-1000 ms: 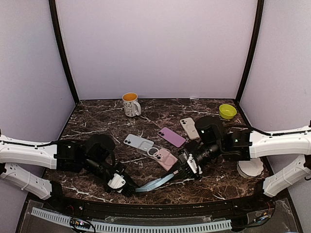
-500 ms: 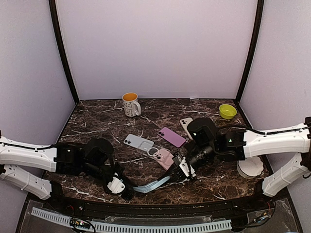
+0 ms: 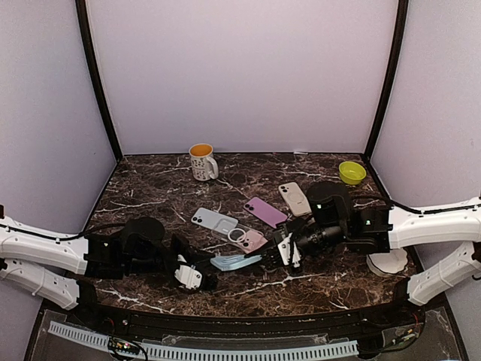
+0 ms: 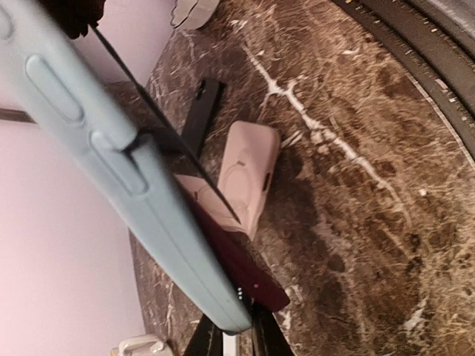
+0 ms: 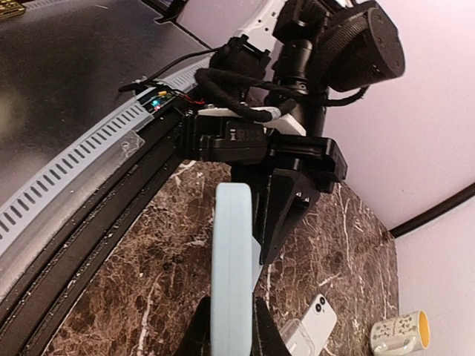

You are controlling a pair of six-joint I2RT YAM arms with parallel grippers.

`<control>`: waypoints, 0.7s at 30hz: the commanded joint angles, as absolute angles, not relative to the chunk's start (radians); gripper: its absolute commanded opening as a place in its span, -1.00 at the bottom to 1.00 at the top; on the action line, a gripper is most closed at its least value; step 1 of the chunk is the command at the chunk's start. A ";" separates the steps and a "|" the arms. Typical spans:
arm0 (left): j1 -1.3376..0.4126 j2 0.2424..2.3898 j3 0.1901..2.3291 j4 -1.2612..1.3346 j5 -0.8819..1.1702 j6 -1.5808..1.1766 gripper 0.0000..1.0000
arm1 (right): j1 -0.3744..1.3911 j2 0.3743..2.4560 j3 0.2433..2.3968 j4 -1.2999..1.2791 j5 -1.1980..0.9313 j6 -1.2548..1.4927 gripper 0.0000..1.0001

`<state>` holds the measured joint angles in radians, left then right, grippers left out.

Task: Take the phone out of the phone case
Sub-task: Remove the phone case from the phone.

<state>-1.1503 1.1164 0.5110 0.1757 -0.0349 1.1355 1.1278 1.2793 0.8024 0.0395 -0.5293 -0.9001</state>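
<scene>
Starting at the left gripper (image 3: pixel 203 274), you have its jaws pinched on one short end of the light-blue phone case (image 3: pixel 234 262). The right gripper (image 3: pixel 279 253) is clamped on the opposite end. The case bridges the two and appears lifted off the marble table (image 3: pixel 150 188), just on the arm-base side of the pink case (image 3: pixel 254 241).

In the left wrist view, a dark glossy slab (image 4: pixel 249 278) shows along the case's open face. I take that for the phone, seated for most of its length with one edge perhaps starting to part from the lip.

Expect the case to behave like soft rubber: it should bend and stretch at the corners, grip the pads well, and weigh little. The phone is probably stiff, smooth, heavier and breakable, so it may slide out suddenly once two corners let go.

Take the case by its lip at a corner, not across the phone's body. A pinch through both layers would only lock them together. Keep it low over the table near the pink case.
</scene>
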 commanded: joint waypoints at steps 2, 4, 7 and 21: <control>-1.155 1.061 0.501 0.601 -0.210 1.240 -1.00 | 1.141 1.272 0.787 0.201 -0.586 -0.745 -1.00; -1.155 1.054 0.494 0.620 -0.211 1.246 -1.00 | 1.132 1.274 0.781 0.216 -0.573 -0.716 -1.00; -1.155 1.037 0.475 0.686 -0.225 1.261 -1.00 | 1.105 1.272 0.772 0.252 -0.585 -0.651 -1.00; -1.147 0.990 0.483 0.551 -0.206 1.238 -0.15 | 1.052 1.188 0.788 0.207 -0.481 -0.701 -1.00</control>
<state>-1.1465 1.0359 0.4423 0.5007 -0.2398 1.2522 1.0683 1.2350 0.7860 0.2115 -0.5064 -0.7189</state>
